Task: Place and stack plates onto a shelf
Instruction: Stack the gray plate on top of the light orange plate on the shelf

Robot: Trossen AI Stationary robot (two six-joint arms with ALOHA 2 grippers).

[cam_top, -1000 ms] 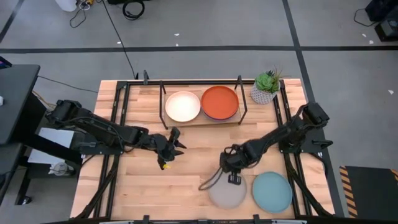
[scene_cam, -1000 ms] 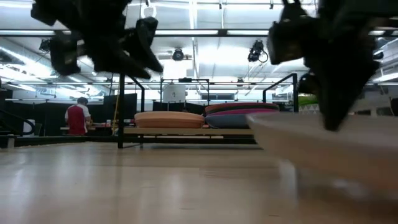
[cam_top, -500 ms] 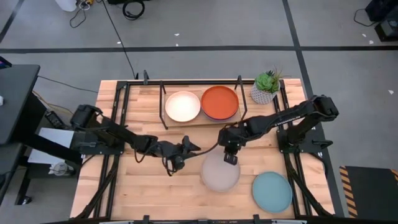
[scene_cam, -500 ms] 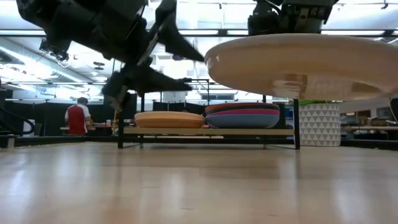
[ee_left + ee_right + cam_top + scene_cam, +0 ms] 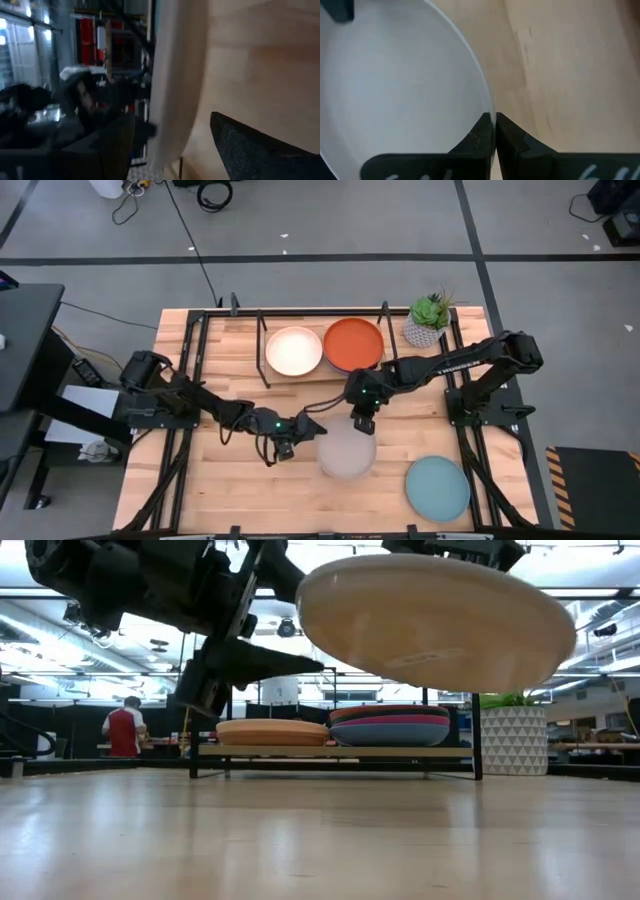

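The grey-beige plate (image 5: 347,452) hangs in the air over the table's middle, tilted in the low view (image 5: 435,620). My right gripper (image 5: 358,423) is shut on its far rim. My left gripper (image 5: 312,427) is open at the plate's left edge. In the left wrist view its two fingers (image 5: 172,117) stand on either side of the plate's rim (image 5: 172,75) without touching it. The shelf (image 5: 325,372) at the far side carries a cream-peach plate (image 5: 294,351) and a stack topped by the orange-red plate (image 5: 354,344). The light teal plate (image 5: 437,487) lies flat on the table, near right. My right gripper pinches the grey-beige plate's rim (image 5: 489,107) between its two fingers, at the plate's far side. The fingers come from above and the far side, pointing down. The plate is lifted clear of the table and tilted, hanging out from the fingers toward the near edge.
A potted plant in a white patterned pot (image 5: 427,322) stands right of the shelf. Black frame rails run along the table's left (image 5: 190,370) and right (image 5: 462,370) sides. Bare wood (image 5: 240,485) lies at the near left. A person (image 5: 123,727) stands far behind the table.
My right gripper has lifted the grey-beige plate off the table near the near edge and carried it up, toward the far edge and slightly left. The plate has tipped from level to tilted. My left gripper has moved right, up to the plate's left rim.
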